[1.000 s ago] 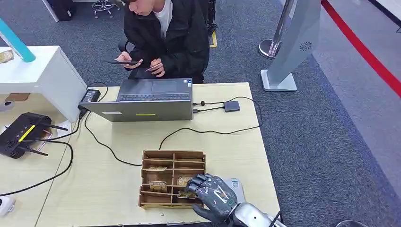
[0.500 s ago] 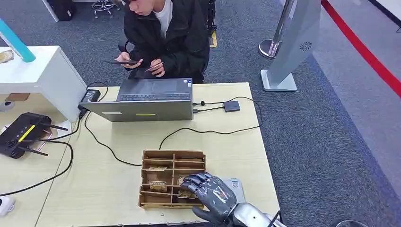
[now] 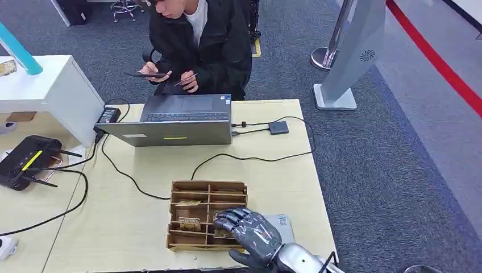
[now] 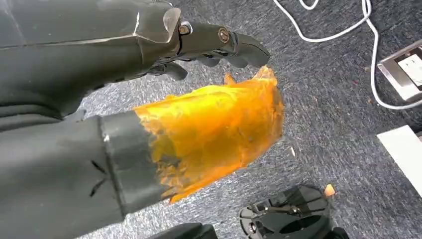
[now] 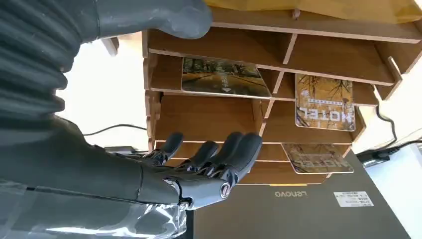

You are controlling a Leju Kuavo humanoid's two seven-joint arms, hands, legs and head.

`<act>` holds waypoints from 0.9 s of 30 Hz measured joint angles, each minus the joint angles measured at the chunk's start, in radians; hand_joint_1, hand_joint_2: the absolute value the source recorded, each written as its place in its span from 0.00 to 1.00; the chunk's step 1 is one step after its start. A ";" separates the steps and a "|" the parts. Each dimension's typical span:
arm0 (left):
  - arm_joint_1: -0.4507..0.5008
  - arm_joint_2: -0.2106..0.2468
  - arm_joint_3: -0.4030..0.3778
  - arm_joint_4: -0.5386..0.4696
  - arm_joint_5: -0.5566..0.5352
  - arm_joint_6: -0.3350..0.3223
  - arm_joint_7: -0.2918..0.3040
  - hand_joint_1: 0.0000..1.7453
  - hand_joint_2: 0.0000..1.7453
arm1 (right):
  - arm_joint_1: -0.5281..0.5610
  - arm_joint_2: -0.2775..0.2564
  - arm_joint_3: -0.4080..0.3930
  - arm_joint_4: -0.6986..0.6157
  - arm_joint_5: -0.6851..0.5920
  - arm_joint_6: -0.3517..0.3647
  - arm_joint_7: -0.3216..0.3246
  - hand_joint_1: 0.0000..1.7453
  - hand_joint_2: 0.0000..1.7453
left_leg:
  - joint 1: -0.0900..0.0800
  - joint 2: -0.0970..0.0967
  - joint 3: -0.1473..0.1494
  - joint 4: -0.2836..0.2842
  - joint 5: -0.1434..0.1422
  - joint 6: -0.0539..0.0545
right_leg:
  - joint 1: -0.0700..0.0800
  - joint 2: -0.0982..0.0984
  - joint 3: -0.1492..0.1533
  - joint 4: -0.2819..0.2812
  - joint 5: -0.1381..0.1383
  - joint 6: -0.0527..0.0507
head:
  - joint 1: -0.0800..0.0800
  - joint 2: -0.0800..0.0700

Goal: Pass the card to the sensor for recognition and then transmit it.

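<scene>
fingers (image 3: 227, 216) of right hand (image 3: 250, 234), spread and empty, crept left over organizer (image 3: 208, 193), lower centre; card (image 5: 224, 77) pickup near.

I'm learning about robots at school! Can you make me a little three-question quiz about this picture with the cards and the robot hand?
1. True or false: the right hand is over the wooden card organizer.
2. What sits behind the organizer, in front of the person? A) a laptop B) a kettle C) a ball
3. Fill in: in the right wrist view, one card has the word ____ printed on it.

Key: 1 true; 2 A, the laptop; 3 HOTEL.
</scene>
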 joint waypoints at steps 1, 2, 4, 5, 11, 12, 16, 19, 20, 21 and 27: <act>0.000 0.000 -0.003 0.000 0.000 0.000 0.000 0.00 0.00 | -0.003 0.001 0.003 0.002 0.000 0.002 -0.002 0.32 1.00 | 0.000 0.000 0.000 0.000 0.000 0.000 | 0.000 0.000 0.000 0.000 0.000 0.000 | 0.000 0.000; -0.001 0.000 -0.005 0.000 0.000 0.000 0.000 0.00 0.00 | -0.006 0.002 0.006 0.002 0.000 0.003 -0.003 0.32 1.00 | 0.000 0.000 0.000 0.000 0.000 0.000 | 0.000 0.000 0.000 0.000 0.000 0.000 | 0.000 0.000; -0.001 0.000 -0.005 0.000 0.001 0.000 0.000 0.00 0.00 | -0.008 0.002 0.008 0.004 -0.001 0.006 -0.004 0.33 1.00 | 0.000 0.000 0.000 0.000 0.000 0.000 | 0.000 0.000 0.000 0.000 0.000 0.000 | 0.000 0.000; -0.001 0.000 -0.005 0.000 0.002 0.000 0.000 0.00 0.00 | -0.008 0.002 0.008 0.004 -0.002 0.008 -0.004 0.32 1.00 | 0.000 0.000 0.000 0.000 0.000 0.000 | 0.000 0.000 0.000 0.000 0.000 0.000 | 0.000 0.000; -0.001 0.000 -0.006 0.000 0.003 0.000 0.000 0.00 0.00 | -0.013 0.002 0.014 0.006 -0.009 0.013 -0.004 0.32 1.00 | 0.000 0.000 0.000 0.000 0.000 0.000 | 0.000 0.000 0.000 0.000 0.000 0.000 | 0.000 0.000; -0.001 0.000 -0.007 0.000 0.003 0.000 0.000 0.00 0.00 | -0.014 0.002 0.015 0.007 -0.009 0.013 -0.004 0.30 1.00 | 0.000 0.000 0.000 0.000 0.000 0.000 | 0.000 0.000 0.000 0.000 0.000 0.000 | 0.000 0.000; -0.002 0.000 -0.007 0.000 0.004 0.000 0.000 0.00 0.00 | -0.017 0.002 0.016 0.007 -0.010 0.016 -0.004 0.31 1.00 | 0.000 0.000 0.000 0.000 0.000 0.000 | 0.000 0.000 0.000 0.000 0.000 0.000 | 0.000 0.000; -0.002 0.000 -0.007 0.000 0.004 0.000 0.000 0.00 0.00 | -0.018 0.002 0.018 0.007 -0.010 0.016 -0.005 0.31 1.00 | 0.000 0.000 0.000 0.000 0.000 0.000 | 0.000 0.000 0.000 0.000 0.000 0.000 | 0.000 0.000; -0.002 0.000 -0.008 0.000 0.004 0.000 0.000 0.00 0.00 | -0.018 0.002 0.019 0.007 -0.011 0.017 -0.005 0.32 1.00 | 0.000 0.000 0.000 0.000 0.000 0.000 | 0.000 0.000 0.000 0.000 0.000 0.000 | 0.000 0.000; -0.002 0.000 -0.008 0.000 0.004 0.000 0.000 0.00 0.00 | -0.018 0.002 0.020 0.007 -0.011 0.018 -0.005 0.32 1.00 | 0.000 0.000 0.000 0.000 0.000 0.000 | 0.000 0.000 0.000 0.000 0.000 0.000 | 0.000 0.000; -0.002 0.000 -0.015 0.000 0.007 0.000 0.000 0.00 0.00 | -0.025 0.002 0.026 0.008 -0.015 0.024 -0.004 0.55 1.00 | 0.000 0.000 0.000 0.000 0.000 0.000 | 0.000 0.000 0.000 0.000 0.000 0.000 | 0.000 0.000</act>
